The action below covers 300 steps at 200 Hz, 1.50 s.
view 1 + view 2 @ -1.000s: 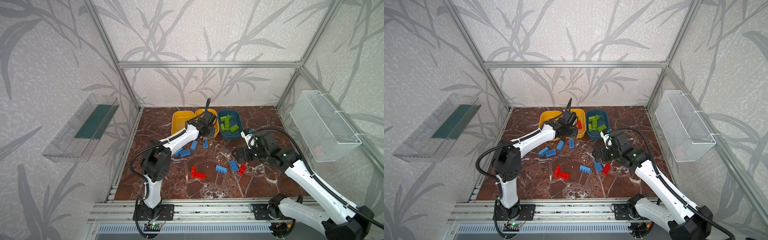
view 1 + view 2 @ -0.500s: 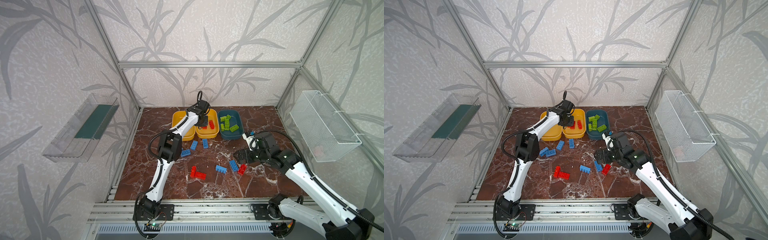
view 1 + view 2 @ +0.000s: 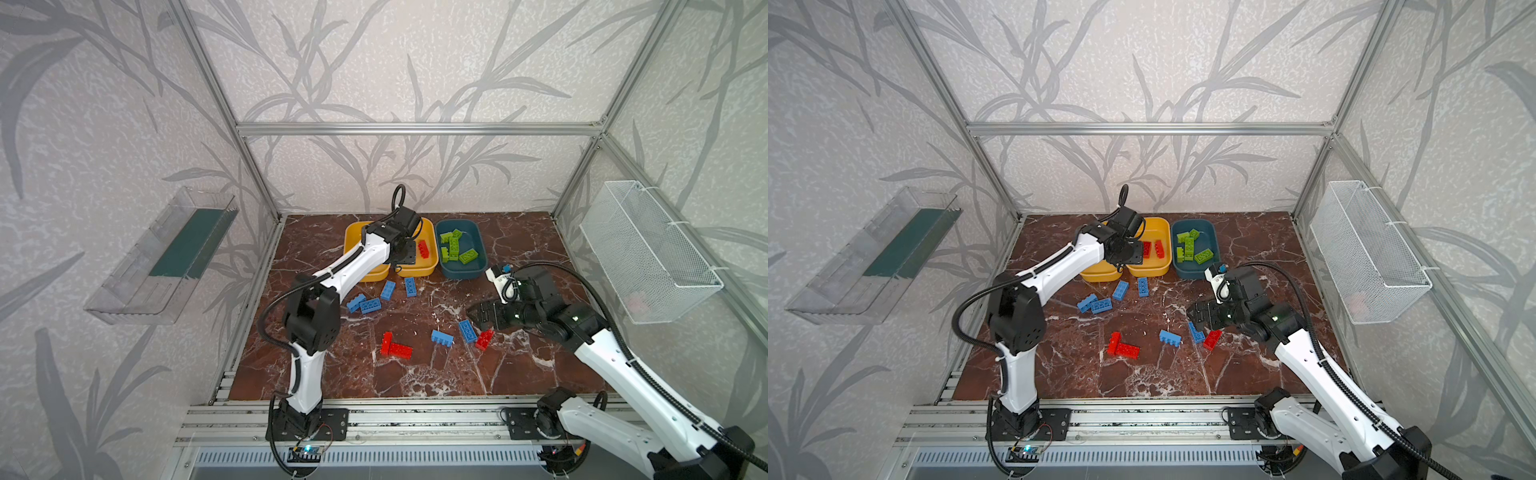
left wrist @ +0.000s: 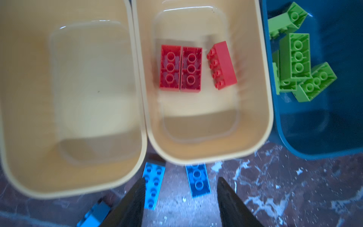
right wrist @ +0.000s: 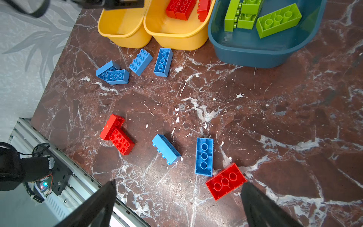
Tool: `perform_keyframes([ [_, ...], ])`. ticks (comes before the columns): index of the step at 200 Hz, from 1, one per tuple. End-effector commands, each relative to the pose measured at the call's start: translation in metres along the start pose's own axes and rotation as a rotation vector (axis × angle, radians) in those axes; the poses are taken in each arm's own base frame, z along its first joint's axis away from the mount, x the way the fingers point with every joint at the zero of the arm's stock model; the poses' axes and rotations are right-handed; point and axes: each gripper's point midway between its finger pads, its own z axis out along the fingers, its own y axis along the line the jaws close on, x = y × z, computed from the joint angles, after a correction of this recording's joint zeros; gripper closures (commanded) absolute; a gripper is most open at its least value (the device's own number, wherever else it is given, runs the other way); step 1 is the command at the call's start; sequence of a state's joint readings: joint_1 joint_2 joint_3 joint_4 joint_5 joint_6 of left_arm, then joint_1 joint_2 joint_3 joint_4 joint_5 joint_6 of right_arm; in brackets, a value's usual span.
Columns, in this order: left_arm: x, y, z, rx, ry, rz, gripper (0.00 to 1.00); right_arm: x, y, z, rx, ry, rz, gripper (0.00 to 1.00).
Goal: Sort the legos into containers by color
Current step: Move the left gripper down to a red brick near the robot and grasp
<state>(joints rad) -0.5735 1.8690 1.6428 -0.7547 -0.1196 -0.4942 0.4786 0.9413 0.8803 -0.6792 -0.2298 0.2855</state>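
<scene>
Red legos lie in the middle yellow tub; left end effector hangs open and empty above it; right end effector gapes empty above the desk.

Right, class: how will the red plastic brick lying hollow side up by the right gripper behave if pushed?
Probably stiff: the red plastic brick is a boxy moulded shell. Likely light, its upturned underside being hollow. Flat-sided on the smooth tabletop, it should slide, not roll, perhaps nudging the adjacent blue plastic brick.

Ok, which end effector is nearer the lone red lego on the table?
Right. Right end effector sits beside the red lego; left end effector is by the middle yellow tub.
</scene>
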Motion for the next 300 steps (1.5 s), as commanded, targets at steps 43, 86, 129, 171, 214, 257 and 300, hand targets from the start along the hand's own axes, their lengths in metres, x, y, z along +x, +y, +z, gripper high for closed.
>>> perform_keyframes([
  [43, 0.147, 0.017, -0.022, -0.072, 0.066, -0.024, 0.41, 0.027, 0.008, 0.0, -0.039, 0.058, 0.009, 0.01],
  [86, 0.182, 0.028, -0.023, -0.086, 0.048, -0.023, 0.41, 0.04, 0.01, 0.002, -0.022, 0.06, 0.014, 0.01],
  [129, 0.196, 0.037, -0.015, -0.083, 0.055, -0.01, 0.42, 0.046, 0.015, 0.001, 0.006, 0.064, -0.009, 0.01],
  [171, 0.206, 0.028, -0.003, -0.032, 0.08, -0.014, 0.43, 0.046, 0.02, 0.003, 0.015, 0.067, -0.022, 0.01],
  [214, 0.221, 0.036, 0.01, -0.08, 0.134, -0.003, 0.45, 0.046, 0.021, 0.004, 0.026, 0.066, -0.027, 0.01],
  [257, 0.232, 0.041, 0.016, -0.097, 0.167, -0.009, 0.5, 0.048, 0.018, 0.007, 0.034, 0.063, -0.03, 0.01],
  [300, 0.232, 0.045, 0.018, -0.124, 0.182, -0.003, 0.69, 0.049, 0.017, 0.01, 0.038, 0.066, -0.034, 0.01],
])
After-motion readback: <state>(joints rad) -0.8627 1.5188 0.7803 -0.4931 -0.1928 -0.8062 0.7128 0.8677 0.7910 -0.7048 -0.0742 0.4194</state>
